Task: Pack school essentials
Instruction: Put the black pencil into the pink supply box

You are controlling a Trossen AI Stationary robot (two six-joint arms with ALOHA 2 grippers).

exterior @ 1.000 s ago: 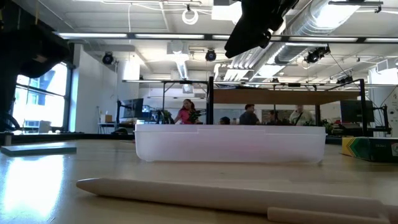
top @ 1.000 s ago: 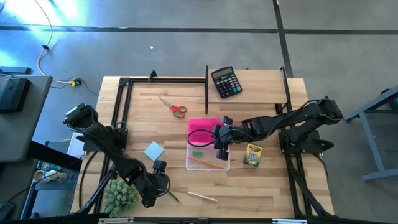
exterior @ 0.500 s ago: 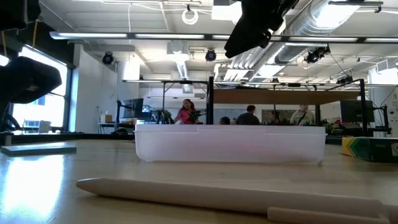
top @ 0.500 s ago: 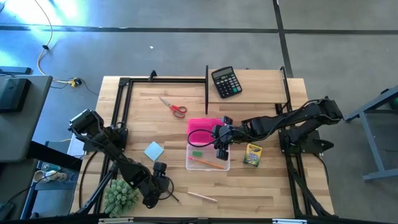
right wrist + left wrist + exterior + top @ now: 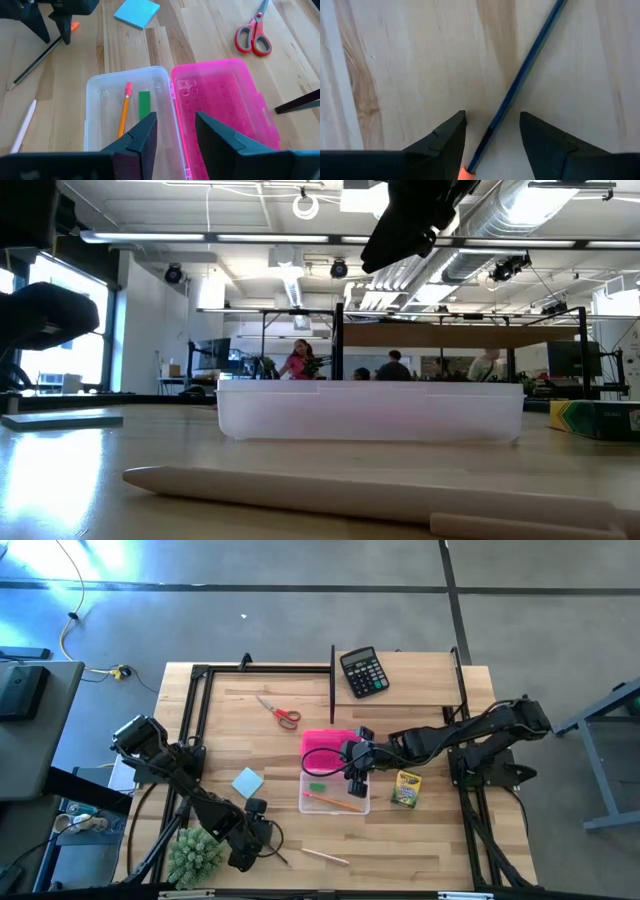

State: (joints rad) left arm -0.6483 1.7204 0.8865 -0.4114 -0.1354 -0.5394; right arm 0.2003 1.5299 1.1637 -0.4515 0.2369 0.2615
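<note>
Left gripper [image 5: 492,137] low over the near-left part of the desk [image 5: 420,675], fingers [image 5: 445,140] apart and straddling a dark pencil [image 5: 520,85] that lies flat between them, orange eraser tip just at the finger roots; not yet clamped. Right gripper [image 5: 175,132] hovering above the clear case [image 5: 100,110], fingers parted and holding nothing. Already inside the case: a yellow pencil [image 5: 123,112] and the green eraser [image 5: 144,102]; pink lid [image 5: 220,100] folded open beside it. Still loose on the desk: pale pencil [image 5: 325,857] near the front edge, blue notepad [image 5: 247,782] left of the case, red scissors [image 5: 280,712] farther back, crayon box [image 5: 406,787] just right of the case. Black calculator [image 5: 364,672] at the far edge.

Likely risks: thin round pencil rolling or pivoting out as the fingers close, since it crosses them at a slant; a grip so near the eraser end leaving the long shaft drooping and catching the case wall on delivery; arms crowding each other above the case.
</note>
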